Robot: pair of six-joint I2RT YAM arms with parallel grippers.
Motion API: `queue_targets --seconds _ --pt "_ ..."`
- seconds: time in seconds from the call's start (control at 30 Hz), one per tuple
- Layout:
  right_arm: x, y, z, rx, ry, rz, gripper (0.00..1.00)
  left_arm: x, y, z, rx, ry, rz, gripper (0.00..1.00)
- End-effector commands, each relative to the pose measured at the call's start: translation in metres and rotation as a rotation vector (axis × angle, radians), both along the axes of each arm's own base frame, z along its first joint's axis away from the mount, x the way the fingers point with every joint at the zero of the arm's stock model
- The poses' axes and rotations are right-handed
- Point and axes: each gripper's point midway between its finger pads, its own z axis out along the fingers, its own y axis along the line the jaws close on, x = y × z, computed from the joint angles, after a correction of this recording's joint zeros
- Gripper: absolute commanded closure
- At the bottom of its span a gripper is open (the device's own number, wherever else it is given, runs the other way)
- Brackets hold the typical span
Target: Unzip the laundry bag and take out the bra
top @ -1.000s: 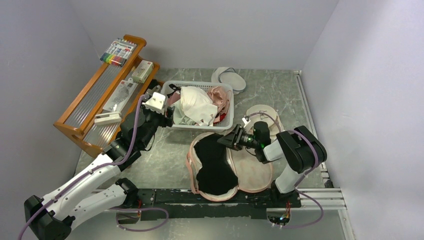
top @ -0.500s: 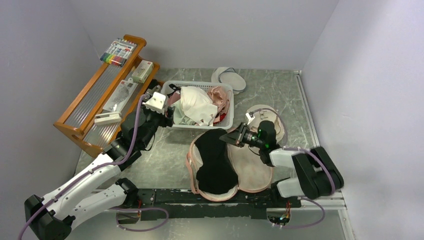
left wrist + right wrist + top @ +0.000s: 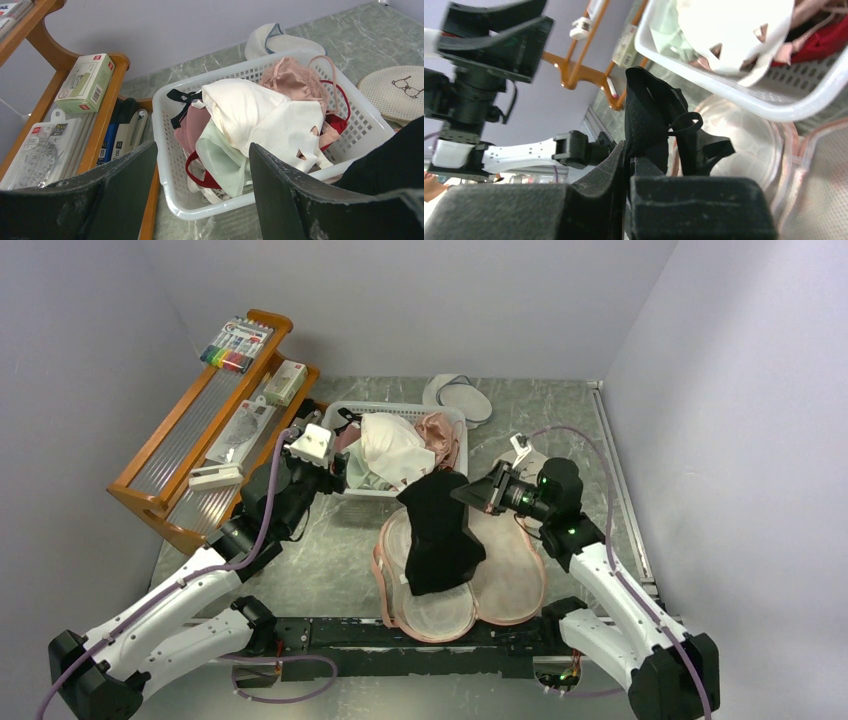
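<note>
The peach-pink laundry bag point(image 3: 505, 585) lies open like a clamshell on the table near the front edge, pale lining up; its lining shows in the right wrist view point(image 3: 744, 150). My right gripper point(image 3: 462, 493) is shut on the top edge of the black bra point(image 3: 438, 535), which hangs lifted above the open bag. In the right wrist view point(image 3: 630, 159) the bra point(image 3: 651, 117) is pinched between the fingers. My left gripper point(image 3: 343, 473) is open and empty beside the basket's left end; in its wrist view point(image 3: 202, 195) the black bra point(image 3: 395, 160) shows at the lower right.
A white basket point(image 3: 455, 485) full of white, pink and red garments stands behind the bag point(image 3: 175, 200). A wooden rack point(image 3: 200, 430) with boxes and markers lines the left. White round pouches lie at the back point(image 3: 460, 398) and behind my right gripper point(image 3: 530, 455).
My right gripper has risen and moved back toward the basket, pulling the black bra up out of the open bag. The left arm has not moved.
</note>
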Motion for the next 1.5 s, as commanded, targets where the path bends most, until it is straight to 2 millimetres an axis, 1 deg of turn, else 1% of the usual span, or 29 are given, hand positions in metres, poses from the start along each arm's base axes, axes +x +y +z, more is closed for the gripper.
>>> queue_targets --seconds 0.0,0.07,0.17,0.27,0.33,0.4,0.5,0.53,0.6,0.63,0.7,0.77,0.83,0.93,1.0,1.07,1.1,1.13,1.2,1.23,1.33,1.37,1.47 --pt "0.005 -0.001 0.046 0.021 -0.068 -0.028 1.00 -0.001 0.008 0.024 -0.031 -0.050 0.023 0.22" --pt "0.013 0.000 0.077 0.065 -0.119 -0.053 1.00 -0.001 0.010 0.025 -0.031 -0.054 0.031 0.22" --pt "0.026 0.002 0.113 0.126 -0.188 -0.090 1.00 -0.002 0.012 0.027 -0.034 -0.060 0.040 0.22" --pt "0.048 -0.001 0.139 0.164 -0.230 -0.189 1.00 -0.003 0.016 0.028 -0.038 -0.069 0.053 0.22" --pt "0.064 -0.002 0.150 0.202 -0.240 -0.272 1.00 -0.003 0.020 0.030 -0.040 -0.077 0.071 0.22" --pt "0.079 0.001 0.163 0.256 -0.259 -0.337 1.00 -0.004 0.025 0.033 -0.041 -0.088 0.090 0.22" --pt "0.102 0.016 0.176 0.315 -0.269 -0.406 1.00 -0.005 0.032 0.036 -0.044 -0.106 0.118 0.23" --pt "0.105 0.029 0.178 0.328 -0.264 -0.408 1.00 -0.006 0.034 0.037 -0.046 -0.111 0.125 0.23" --pt "0.117 0.048 0.185 0.358 -0.256 -0.432 1.00 -0.007 0.037 0.038 -0.050 -0.120 0.135 0.24" --pt "0.128 0.057 0.182 0.362 -0.255 -0.470 1.00 -0.007 0.038 0.038 -0.049 -0.121 0.139 0.24" --pt "0.139 0.074 0.195 0.390 -0.297 -0.517 1.00 -0.007 0.041 0.039 -0.048 -0.125 0.152 0.24" --pt "0.149 0.095 0.197 0.401 -0.298 -0.567 1.00 -0.007 0.043 0.040 -0.047 -0.128 0.161 0.24" --pt "0.161 0.114 0.194 0.434 -0.275 -0.591 1.00 -0.007 0.045 0.040 -0.043 -0.130 0.172 0.25" --pt "0.171 0.139 0.197 0.492 -0.269 -0.631 1.00 -0.007 0.049 0.040 -0.042 -0.136 0.187 0.25" --pt "0.177 0.150 0.195 0.512 -0.283 -0.671 1.00 -0.007 0.051 0.040 -0.043 -0.138 0.198 0.25" --pt "0.187 0.155 0.181 0.489 -0.288 -0.746 1.00 -0.007 0.053 0.040 -0.041 -0.142 0.205 0.25" --pt "0.194 0.152 0.172 0.473 -0.282 -0.801 1.00 -0.007 0.053 0.039 -0.040 -0.141 0.205 0.25" --pt "0.201 0.153 0.156 0.454 -0.260 -0.831 1.00 -0.007 0.053 0.039 -0.039 -0.141 0.204 0.26" --pt "0.209 0.144 0.137 0.431 -0.237 -0.894 1.00 -0.007 0.051 0.039 -0.037 -0.138 0.200 0.26" --pt "0.209 0.138 0.131 0.411 -0.240 -0.924 1.00 -0.006 0.051 0.038 -0.035 -0.136 0.198 0.26" --pt "0.208 0.119 0.101 0.333 -0.220 -0.998 1.00 -0.006 0.049 0.038 -0.035 -0.134 0.194 0.26" --pt "0.206 0.113 0.091 0.318 -0.202 -1.018 1.00 -0.006 0.048 0.038 -0.034 -0.135 0.187 0.26" --pt "0.198 0.099 0.069 0.282 -0.182 -1.043 1.00 -0.006 0.047 0.040 -0.039 -0.137 0.180 0.26"
